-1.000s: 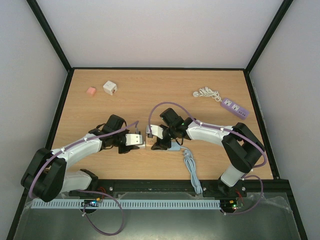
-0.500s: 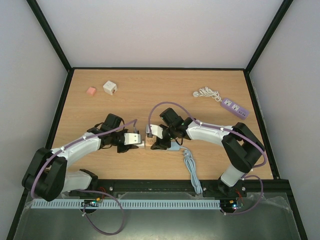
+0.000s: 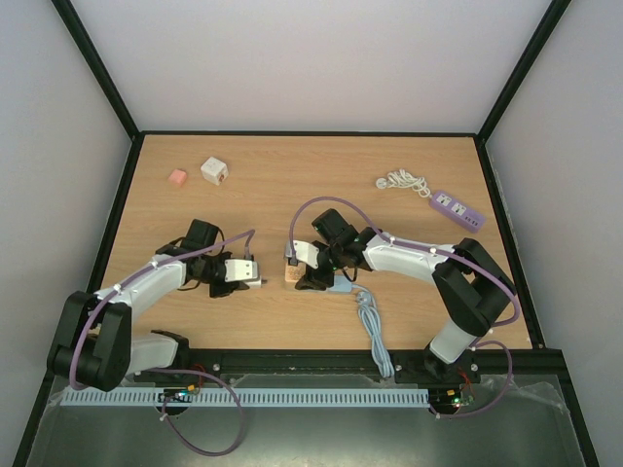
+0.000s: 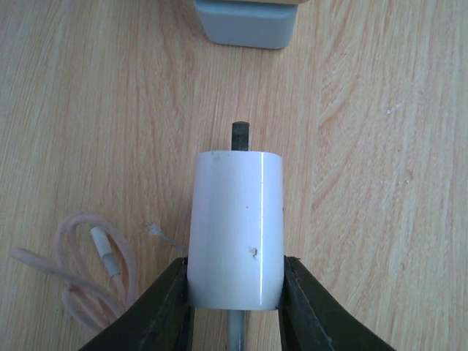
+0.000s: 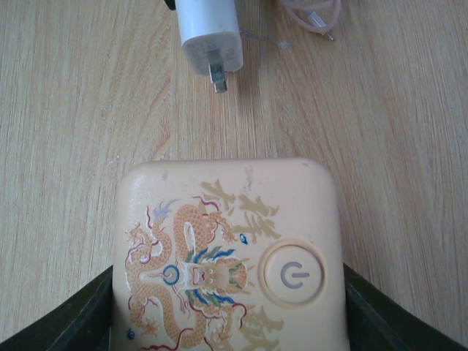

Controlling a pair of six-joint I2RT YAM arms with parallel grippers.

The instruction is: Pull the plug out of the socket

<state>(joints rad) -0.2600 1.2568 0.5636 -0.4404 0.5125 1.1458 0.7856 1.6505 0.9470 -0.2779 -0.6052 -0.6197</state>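
The plug [image 4: 235,227] already sits clear of the socket [image 5: 227,248]. Its prong [image 4: 240,135] is bare and points at the socket face, with a strip of open worktop [image 4: 380,146] between them. What seems left is to finish the withdrawal cleanly. The pull is best drawn straight back along the prong's line, away from the socket and without twisting, so the plug does not slip in the grip. The socket should be held firm so it cannot slide after the plug. A thin pink cable [image 4: 88,256] lies looped just left of the plug, on the side away from the socket, and the retreat should not drag over it.

The left claw [image 4: 235,272] pinches the plug's white body by its two flat sides near the rear end, with the body level and centred. The right claw [image 5: 227,311] is closed on the socket's two sides.

From above, the left arm reaches in from the socket's left with its elbow bent outward, its wrist low and its claw aimed at the socket. The right arm curls in from the socket's right with its elbow folded back and its wrist close over the socket.
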